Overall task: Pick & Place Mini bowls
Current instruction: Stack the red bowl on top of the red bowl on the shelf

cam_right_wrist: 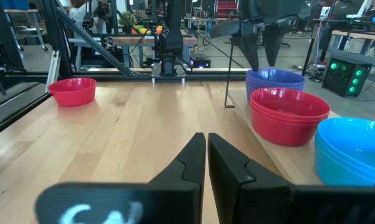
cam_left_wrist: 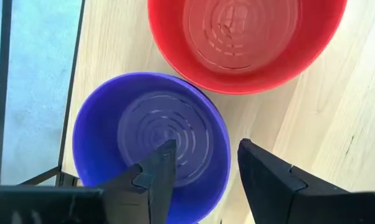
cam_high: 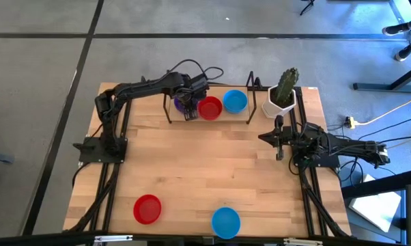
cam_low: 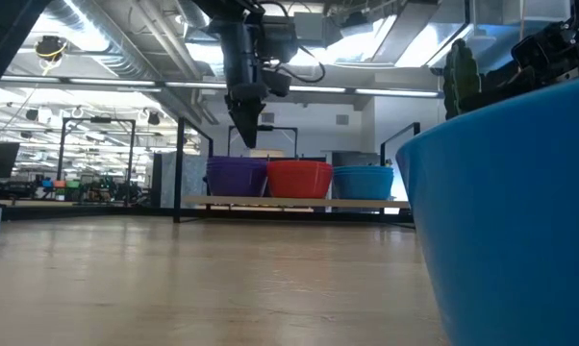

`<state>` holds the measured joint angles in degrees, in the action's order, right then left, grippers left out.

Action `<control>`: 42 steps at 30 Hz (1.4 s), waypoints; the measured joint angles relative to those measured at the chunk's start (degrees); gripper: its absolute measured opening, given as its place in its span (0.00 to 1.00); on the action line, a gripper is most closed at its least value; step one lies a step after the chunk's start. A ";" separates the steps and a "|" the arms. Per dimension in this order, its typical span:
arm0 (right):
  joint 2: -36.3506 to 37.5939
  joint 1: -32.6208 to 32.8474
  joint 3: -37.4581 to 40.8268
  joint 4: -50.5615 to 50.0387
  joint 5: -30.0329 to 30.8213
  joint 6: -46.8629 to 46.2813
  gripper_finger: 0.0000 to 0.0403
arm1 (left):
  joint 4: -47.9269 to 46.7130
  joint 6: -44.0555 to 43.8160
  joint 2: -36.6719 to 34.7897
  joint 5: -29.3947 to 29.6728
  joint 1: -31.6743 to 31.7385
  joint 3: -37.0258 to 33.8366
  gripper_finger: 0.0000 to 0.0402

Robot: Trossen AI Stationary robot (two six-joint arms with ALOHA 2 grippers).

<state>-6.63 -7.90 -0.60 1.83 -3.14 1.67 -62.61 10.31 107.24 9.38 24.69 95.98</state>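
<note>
Pale wood worktop [cam_high: 212,164] carries everything you need to watch: three stacks of mini bowls sit side by side along the far edge inside a low dark rack [cam_high: 170,109], a purple stack [cam_left_wrist: 151,142], a red stack [cam_high: 209,108] touching it, then a light blue stack [cam_high: 235,101]. Your left gripper [cam_left_wrist: 203,171] hangs directly above the purple stack, fingers parted and holding nothing. One finger [cam_left_wrist: 159,169] sits over the bowl's inside, the other [cam_left_wrist: 268,177] just outside its rim on the side nearer the red stack, so the rim lies between them; a straight descent looks like all the grasp needs. Your right gripper [cam_right_wrist: 206,155] waits beside the cactus pot [cam_high: 280,104], fingers closed and empty. Near you, a lone red bowl [cam_high: 147,208] and a lone blue bowl [cam_high: 226,222] rest well apart
</note>
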 joint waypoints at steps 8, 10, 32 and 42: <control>0.00 0.00 0.00 0.00 0.00 0.00 0.05 | -2.96 2.00 -0.76 0.33 -0.39 -0.02 0.37; 0.02 0.00 0.00 0.00 0.00 -0.04 0.05 | -5.07 2.20 -2.70 2.61 -1.70 -0.02 0.33; 0.02 0.00 0.02 2.13 0.02 -0.18 0.05 | 41.28 -23.09 -62.47 17.44 -43.18 -48.73 0.01; 0.02 0.00 0.02 3.98 -0.02 -1.44 0.05 | 51.06 -24.51 -65.57 28.90 -52.16 -69.76 0.01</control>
<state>-6.61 -7.90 -0.58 5.80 -3.16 0.23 -11.55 -14.20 41.67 38.28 -27.46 26.22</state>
